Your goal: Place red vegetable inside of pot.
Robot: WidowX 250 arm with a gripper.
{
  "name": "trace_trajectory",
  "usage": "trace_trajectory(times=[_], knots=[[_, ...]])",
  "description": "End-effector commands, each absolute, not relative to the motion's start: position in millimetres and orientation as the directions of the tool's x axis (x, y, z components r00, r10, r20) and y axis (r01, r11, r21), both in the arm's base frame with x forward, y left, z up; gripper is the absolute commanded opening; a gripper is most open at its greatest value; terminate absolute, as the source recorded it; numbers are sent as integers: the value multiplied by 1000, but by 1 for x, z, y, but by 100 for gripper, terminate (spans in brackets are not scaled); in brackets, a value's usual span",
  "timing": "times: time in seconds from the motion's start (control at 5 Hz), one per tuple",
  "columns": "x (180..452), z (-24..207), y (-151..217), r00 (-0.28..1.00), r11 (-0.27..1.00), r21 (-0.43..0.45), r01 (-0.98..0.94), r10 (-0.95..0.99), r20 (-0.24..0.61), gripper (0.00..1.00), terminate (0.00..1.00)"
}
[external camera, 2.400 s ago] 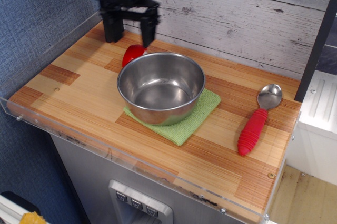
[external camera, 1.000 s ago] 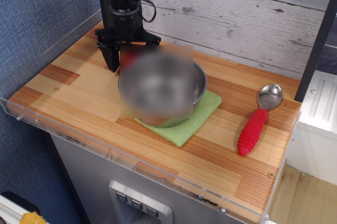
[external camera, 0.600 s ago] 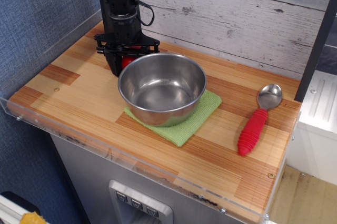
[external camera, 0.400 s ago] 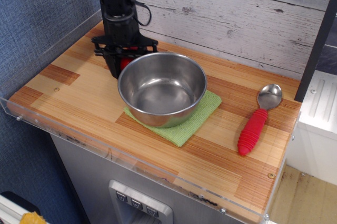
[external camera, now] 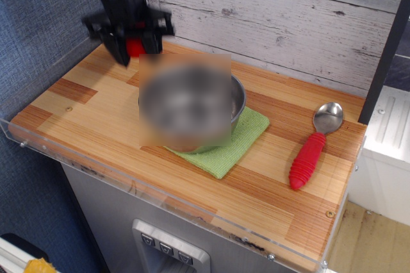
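Observation:
My black gripper [external camera: 134, 47] hangs above the back left of the wooden counter, motion-blurred. It is shut on the red vegetable [external camera: 134, 47], a small glossy red piece that shows between the fingers, lifted clear of the wood. The pot [external camera: 237, 97], a round steel bowl, sits to the right and nearer on a green cloth; most of it is covered by a blurred patch, so only its right rim shows. The gripper is up and to the left of the pot, outside its rim.
A green cloth [external camera: 240, 142] lies under the pot. A metal spoon with a ribbed red handle [external camera: 308, 159] lies at the right. A clear plastic wall [external camera: 77, 52] runs along the left and front edges. A plank wall [external camera: 288, 23] stands behind.
The gripper has closed on the red vegetable behind the pot and has lifted it up and to the left. The pot has shifted slightly left and the spoon has not moved.

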State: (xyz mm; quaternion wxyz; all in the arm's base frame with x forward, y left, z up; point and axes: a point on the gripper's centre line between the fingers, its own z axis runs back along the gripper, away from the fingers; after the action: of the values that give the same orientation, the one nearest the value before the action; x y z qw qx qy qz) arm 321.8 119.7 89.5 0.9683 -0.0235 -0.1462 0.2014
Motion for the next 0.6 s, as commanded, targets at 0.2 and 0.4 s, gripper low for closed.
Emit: trace_trajectory(times=[0.2,0.4], knots=[[308,151,69,865,935,-152,-320,354,356,0,0],[303,138,36,909,956,-154,-248,285,303,0,0]])
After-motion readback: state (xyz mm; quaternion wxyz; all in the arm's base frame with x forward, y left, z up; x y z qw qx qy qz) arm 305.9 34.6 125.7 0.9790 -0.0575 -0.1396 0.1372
